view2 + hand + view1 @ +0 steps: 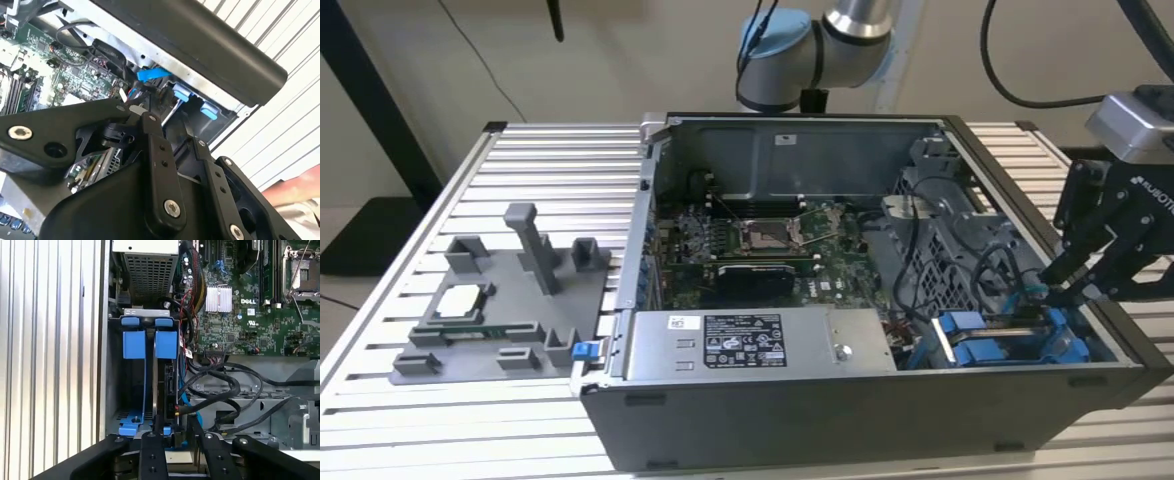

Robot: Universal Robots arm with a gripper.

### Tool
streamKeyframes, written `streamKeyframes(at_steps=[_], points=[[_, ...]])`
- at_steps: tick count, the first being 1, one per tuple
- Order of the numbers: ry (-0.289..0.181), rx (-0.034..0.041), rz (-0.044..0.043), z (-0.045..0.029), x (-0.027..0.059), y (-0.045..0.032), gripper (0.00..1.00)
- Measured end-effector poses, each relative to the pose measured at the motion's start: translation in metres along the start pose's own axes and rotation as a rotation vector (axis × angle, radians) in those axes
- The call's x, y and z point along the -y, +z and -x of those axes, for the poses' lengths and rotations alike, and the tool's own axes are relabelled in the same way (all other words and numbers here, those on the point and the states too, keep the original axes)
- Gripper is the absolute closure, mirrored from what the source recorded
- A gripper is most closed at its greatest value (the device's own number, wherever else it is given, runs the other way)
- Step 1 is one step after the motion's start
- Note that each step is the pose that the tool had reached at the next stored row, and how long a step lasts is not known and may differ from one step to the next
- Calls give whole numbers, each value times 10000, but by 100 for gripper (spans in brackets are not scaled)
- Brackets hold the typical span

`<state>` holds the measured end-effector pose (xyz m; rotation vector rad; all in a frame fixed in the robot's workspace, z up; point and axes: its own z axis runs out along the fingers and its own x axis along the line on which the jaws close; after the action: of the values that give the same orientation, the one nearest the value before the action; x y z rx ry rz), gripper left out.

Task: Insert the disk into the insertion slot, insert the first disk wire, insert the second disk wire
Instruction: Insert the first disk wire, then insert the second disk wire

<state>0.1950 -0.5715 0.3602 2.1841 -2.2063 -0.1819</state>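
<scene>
The computer case [854, 400] lies open on the slatted metal table [547, 180]. In the exterior view the gripper [1063, 292] reaches down into the case's front corner at the exterior view's right, just above the blue plastic parts there. The jaws are open, not closed on anything.

In the first wrist view the disk [166, 344] sits on edge inside the insertion slot [114, 382] of the grey sheet-metal cage, and its blue handle end faces the perforated metal box [150, 275]. A second blue carrier [134, 342] stands just beside it, between the disk and the case wall. The gripper [180, 437] hovers over the disk's opposite end, close to the blue foot of the neighbouring carrier.

Black cables [225, 385] loop beside the disk, between it and the green motherboard [240, 325]. 1 of them runs up to the disk's edge near the gripper; whether it is plugged in cannot be made out.

In the exterior view the power supply [747, 345] with its black-and-white sticker lies along the case's near side. A grey fixture [494, 300] stands on the table, well apart, at the exterior view's left.
</scene>
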Motion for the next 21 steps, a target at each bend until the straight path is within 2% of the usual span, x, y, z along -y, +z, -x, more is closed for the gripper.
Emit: streamKeyframes(at_steps=[2,4,6,8,11,16,17,19,21], points=[[-14,-1,57,0,22,3,0],[-17,3,74,-1,23,13,0],[-27,75,93,-3,37,23,0],[-48,281,120,-5,52,25,0],[-84,656,187,-14,62,25,0],[-125,1063,266,-49,66,33,0],[-133,1136,268,-49,66,34,100],[-139,1227,269,-49,65,35,100],[-138,1243,268,-49,65,36,100]])
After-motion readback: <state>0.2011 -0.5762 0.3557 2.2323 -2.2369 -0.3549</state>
